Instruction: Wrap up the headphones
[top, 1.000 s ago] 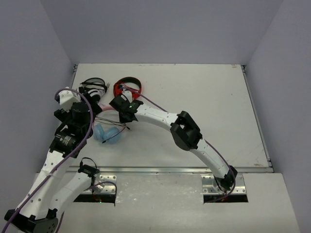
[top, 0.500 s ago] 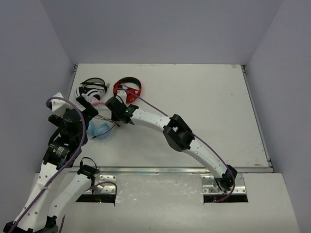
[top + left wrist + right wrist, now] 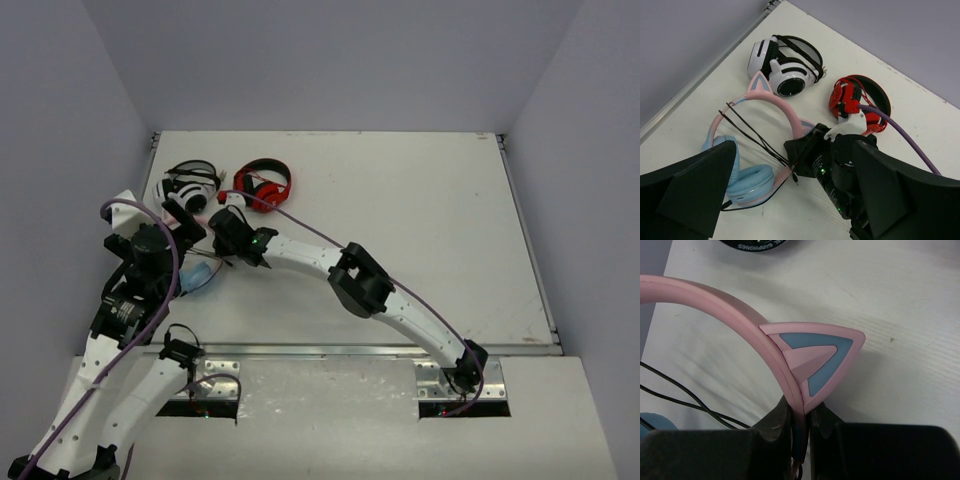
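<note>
Pink headphones (image 3: 760, 85) lie beside one red pair (image 3: 845, 98) and one white pair (image 3: 789, 82).

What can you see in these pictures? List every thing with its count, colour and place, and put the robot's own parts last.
cat-ear headphones: one, pink headband with light blue ear cups, on the left of the table
cable: one, thin and black, strung across the pink headband
white-and-black headphones: one, far-left part of the table
red-and-black headphones: one, just right of the white-and-black pair
table: one, white, under everything
left gripper: one, black, open above the cat-ear headphones
right gripper: one, black, shut on the pink headband beside a cat ear
</note>
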`<state>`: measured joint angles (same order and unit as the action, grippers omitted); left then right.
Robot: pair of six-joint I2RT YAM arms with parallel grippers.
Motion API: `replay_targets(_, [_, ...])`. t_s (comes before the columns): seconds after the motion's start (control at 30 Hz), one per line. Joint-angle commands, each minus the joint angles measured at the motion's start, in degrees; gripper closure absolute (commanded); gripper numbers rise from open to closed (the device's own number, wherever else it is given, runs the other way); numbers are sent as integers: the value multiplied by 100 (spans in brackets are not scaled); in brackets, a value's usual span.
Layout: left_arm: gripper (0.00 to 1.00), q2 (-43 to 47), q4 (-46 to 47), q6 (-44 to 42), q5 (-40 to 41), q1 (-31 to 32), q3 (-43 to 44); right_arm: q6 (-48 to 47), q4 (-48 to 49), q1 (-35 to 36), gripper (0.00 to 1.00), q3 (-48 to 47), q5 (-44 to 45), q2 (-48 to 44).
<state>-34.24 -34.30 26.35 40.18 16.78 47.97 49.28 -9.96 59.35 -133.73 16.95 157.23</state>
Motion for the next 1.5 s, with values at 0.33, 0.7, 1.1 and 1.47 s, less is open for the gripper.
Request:
replay_targets(0.33, [0, -39, 328, -174, -230, -139, -33, -393, 433, 59, 80, -162, -465, -246])
replay_targets(0.7, [0, -22, 381, -235, -292, -139, -59, 521, 318, 33, 72, 92, -323, -306])
replay_targets(1.1, [0, -56, 390, -253, -160, -139, -86, 1085, -198, -2, 31, 216, -104, -983])
replay_targets(1.47, [0, 14, 249, -357, 394, -140, 37, -1418, -674, -205, 1, 1988, -79, -3485])
